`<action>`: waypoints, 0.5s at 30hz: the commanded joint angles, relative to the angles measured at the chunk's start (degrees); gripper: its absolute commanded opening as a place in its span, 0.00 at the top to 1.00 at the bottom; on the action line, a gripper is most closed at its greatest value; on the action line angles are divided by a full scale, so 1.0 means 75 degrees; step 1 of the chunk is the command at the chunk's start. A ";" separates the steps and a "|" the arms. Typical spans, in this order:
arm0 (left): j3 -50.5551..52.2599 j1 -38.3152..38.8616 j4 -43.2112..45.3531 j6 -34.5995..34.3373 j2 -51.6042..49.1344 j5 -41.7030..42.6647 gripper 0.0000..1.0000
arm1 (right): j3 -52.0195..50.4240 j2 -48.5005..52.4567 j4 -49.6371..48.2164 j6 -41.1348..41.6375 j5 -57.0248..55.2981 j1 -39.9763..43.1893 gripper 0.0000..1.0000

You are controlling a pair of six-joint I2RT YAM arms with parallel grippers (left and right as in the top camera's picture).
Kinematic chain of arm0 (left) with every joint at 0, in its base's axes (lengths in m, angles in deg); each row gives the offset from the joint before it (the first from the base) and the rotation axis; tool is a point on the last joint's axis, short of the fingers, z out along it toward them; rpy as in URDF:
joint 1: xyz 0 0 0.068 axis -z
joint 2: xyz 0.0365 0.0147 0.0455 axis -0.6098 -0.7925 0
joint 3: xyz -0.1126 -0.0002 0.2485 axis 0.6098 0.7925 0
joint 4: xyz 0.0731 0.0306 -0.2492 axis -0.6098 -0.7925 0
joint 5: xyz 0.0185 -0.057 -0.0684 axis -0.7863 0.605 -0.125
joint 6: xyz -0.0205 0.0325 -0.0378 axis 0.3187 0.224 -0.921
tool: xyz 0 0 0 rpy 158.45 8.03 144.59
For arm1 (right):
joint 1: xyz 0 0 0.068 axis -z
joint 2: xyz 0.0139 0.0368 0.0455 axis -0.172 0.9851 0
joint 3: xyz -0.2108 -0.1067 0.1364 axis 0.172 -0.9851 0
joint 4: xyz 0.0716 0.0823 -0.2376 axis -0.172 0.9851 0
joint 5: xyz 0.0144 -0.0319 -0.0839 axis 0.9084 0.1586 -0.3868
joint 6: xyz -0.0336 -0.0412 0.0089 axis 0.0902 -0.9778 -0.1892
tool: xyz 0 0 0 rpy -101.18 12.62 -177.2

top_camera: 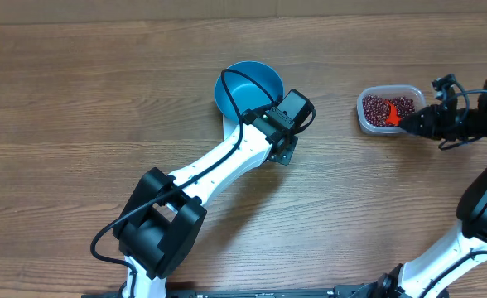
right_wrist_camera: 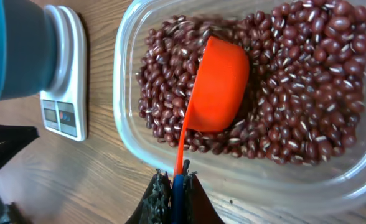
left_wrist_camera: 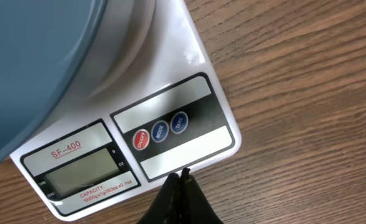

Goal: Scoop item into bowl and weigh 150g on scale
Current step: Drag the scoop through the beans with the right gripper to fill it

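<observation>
A brown wooden table [top_camera: 103,83] fills the overhead view, with my two white and black arms reaching in from the bottom edge. A round deep bright blue bowl [top_camera: 248,87] stands near the middle, on top of a small flat white rectangular kitchen scale [left_wrist_camera: 127,134]. The bowl overhangs the scale, and the part of its inside that shows is plain blue.

Well apart to the right lies a clear rounded-rectangular plastic tub [top_camera: 363,112]. It holds a loose heap of small dark red-brown beans [right_wrist_camera: 295,124] that covers its floor.

The scale's front panel carries a grey display window, a red "SF-400" label, and one red and two blue round buttons.

An orange plastic scoop [right_wrist_camera: 217,87] lies in the tub, its head down among the beans and its rounded back facing my camera. I cannot tell whether any beans are in it.

My right claw [right_wrist_camera: 173,183] is closed tight on the scoop's thin handle at the tub's rim. My left claw [left_wrist_camera: 182,180] is closed with nothing in it, tips together just at the scale's front edge, below the buttons.
</observation>
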 commanded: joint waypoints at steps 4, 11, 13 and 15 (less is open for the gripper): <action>0.0023 0.0009 -0.0009 0.0087 -0.0050 0.0090 0.96 | 0.0029 0.0017 0.0076 -0.0408 0.0720 0.0012 0.97; 0.0023 0.0009 -0.0023 0.0087 -0.0050 0.0090 0.96 | 0.0029 0.0017 0.0006 -0.0396 0.0807 0.0076 0.96; 0.0023 0.0009 -0.0041 0.0087 -0.0050 0.0090 0.96 | 0.0029 0.0017 -0.0023 -0.0396 0.0953 0.0119 0.96; 0.0023 0.0009 -0.0067 0.0087 -0.0050 0.0090 0.96 | 0.0029 0.0017 -0.0055 -0.0393 0.1105 0.0175 0.96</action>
